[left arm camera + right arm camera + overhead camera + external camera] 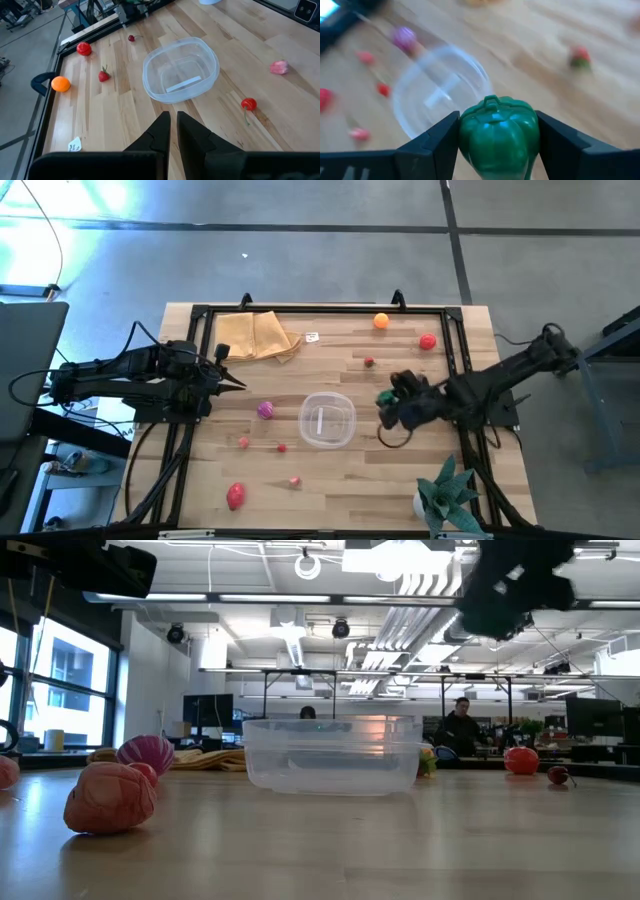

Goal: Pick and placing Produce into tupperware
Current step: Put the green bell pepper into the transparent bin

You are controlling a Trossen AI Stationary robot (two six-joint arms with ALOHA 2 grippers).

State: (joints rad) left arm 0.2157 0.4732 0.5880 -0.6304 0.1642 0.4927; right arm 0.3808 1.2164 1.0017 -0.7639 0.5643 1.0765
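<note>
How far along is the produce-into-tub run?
Nothing is in the tub yet; it sits empty at table centre. In hand: the right gripper is shut on a green pepper, just beside the tub. The left gripper waits at the table's left. Left: the orange, tomato and the other pieces.
</note>
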